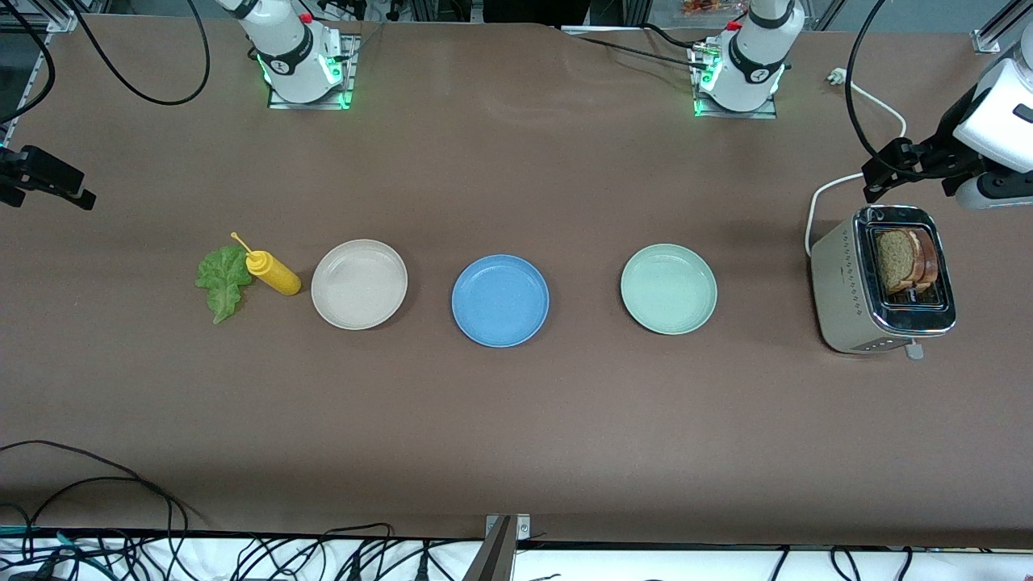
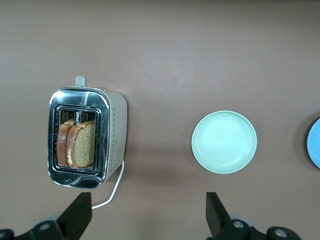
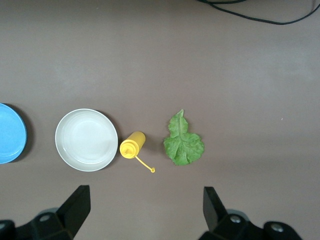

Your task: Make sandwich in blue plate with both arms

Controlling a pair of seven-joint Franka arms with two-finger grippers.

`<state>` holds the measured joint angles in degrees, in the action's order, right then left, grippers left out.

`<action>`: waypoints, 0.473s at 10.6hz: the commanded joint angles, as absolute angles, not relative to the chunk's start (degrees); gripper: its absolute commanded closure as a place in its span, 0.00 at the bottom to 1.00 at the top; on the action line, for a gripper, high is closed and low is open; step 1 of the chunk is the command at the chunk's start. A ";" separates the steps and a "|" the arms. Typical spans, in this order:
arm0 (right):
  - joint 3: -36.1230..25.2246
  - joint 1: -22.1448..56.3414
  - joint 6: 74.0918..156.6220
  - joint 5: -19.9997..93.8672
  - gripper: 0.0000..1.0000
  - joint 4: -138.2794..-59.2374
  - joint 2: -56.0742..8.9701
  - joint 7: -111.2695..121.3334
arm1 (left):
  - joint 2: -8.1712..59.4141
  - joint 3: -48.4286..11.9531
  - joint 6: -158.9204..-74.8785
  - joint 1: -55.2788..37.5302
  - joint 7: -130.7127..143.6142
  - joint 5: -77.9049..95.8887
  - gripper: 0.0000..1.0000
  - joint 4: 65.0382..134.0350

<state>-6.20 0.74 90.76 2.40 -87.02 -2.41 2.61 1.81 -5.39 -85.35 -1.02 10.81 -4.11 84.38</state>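
The blue plate (image 1: 500,300) lies empty in the middle of the table, with its edge also in the left wrist view (image 2: 315,142) and the right wrist view (image 3: 10,134). Two brown bread slices (image 1: 905,260) stand in the toaster (image 1: 855,282) at the left arm's end; the left wrist view shows these slices (image 2: 80,145) too. A green lettuce leaf (image 1: 222,278) lies flat at the right arm's end. My left gripper (image 2: 148,210) hangs open and empty over the table by the toaster (image 2: 115,135). My right gripper (image 3: 145,205) hangs open and empty over the table by the lettuce (image 3: 183,142).
A yellow squeeze bottle (image 1: 274,274) lies on its side between the lettuce and a beige-white plate (image 1: 359,284). A mint-green plate (image 1: 668,289) sits between the blue plate and the toaster. The toaster's white cord (image 1: 839,184) runs toward the robots' bases.
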 commanded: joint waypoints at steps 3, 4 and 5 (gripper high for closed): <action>-6.24 0.53 89.47 2.37 0.00 -85.52 -2.37 2.81 | 1.67 -5.01 -85.43 -0.79 11.25 -1.23 0.00 83.85; -6.15 0.53 89.39 2.46 0.00 -85.52 -2.37 2.81 | 1.67 -5.01 -85.43 -0.79 11.34 -1.32 0.00 83.85; -6.15 0.53 89.47 2.46 0.00 -85.52 -2.37 2.55 | 1.67 -5.01 -85.43 -0.88 11.34 -1.41 0.00 83.85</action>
<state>-6.20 0.74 90.76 2.39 -86.91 -2.34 2.61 1.81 -5.21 -85.35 -0.87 10.81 -2.26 84.37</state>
